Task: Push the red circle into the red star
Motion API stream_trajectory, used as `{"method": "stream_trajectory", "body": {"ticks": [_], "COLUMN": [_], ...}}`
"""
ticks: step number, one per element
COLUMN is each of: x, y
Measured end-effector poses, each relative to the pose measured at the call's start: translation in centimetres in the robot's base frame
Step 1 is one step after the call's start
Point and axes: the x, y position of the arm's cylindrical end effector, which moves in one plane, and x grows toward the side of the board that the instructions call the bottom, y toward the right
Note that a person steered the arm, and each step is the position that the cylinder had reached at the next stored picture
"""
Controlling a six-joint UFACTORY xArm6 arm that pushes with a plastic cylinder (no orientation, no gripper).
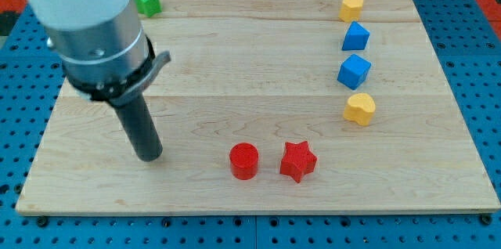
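The red circle (244,160) lies near the view's bottom, at the middle of the wooden board (258,69). The red star (298,160) lies just to its right, with a small gap between them. My tip (149,156) rests on the board to the left of the red circle, about two block widths away from it and at nearly the same height in the view. The arm's grey body covers the view's top left.
A green block (146,1) sits at the top left, partly behind the arm. Down the right side lie a yellow block (352,6), two blue blocks (355,37) (354,70) and a yellow heart (360,109).
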Motion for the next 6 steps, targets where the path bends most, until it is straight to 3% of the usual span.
{"method": "stream_trajectory", "body": {"ticks": [2,3,4,5,6], "x": [0.0,0.1,4.4,6.3,2.9], "y": [15.7,13.1,10.7,16.6,19.8]}}
